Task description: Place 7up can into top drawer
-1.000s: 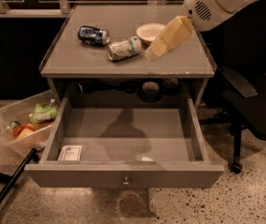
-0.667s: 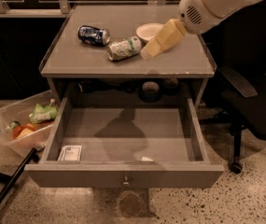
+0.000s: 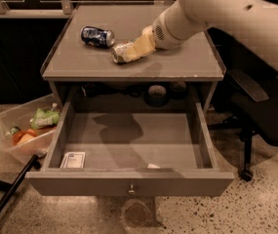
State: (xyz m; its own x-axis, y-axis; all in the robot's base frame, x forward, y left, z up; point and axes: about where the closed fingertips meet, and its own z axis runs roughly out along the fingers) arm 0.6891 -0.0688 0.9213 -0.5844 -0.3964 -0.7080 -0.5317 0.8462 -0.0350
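I judge myself to be at the grasping step, with the placing still to do. On the left of the flat grey counter [image 3: 75, 62] a dark blue drink can [image 3: 97, 36] lies on its side; that one is not mine and I should leave it alone. Just right of it, and slightly nearer the front edge, lies the small silver-white 7up can with green markings [image 3: 118, 55]. It is also on its side, with its round end turned toward the front left. My tan hand [image 3: 132, 49] is over the can's right-hand part and covers most of its body, so only that end shows. Whether the hand is spread open or already pinching the can, I cannot tell. My thick white arm [image 3: 216, 9] runs up and away to the right. The next move calls for a sure hold on a dented, rolling thing, then a lift clear of the counter's front lip. After that I would carry it forward and down into the wide shallow grey top drawer [image 3: 138, 140], which stands open directly below. There is plenty of bare floor there beside the small white card [image 3: 73, 159] in its front left corner.
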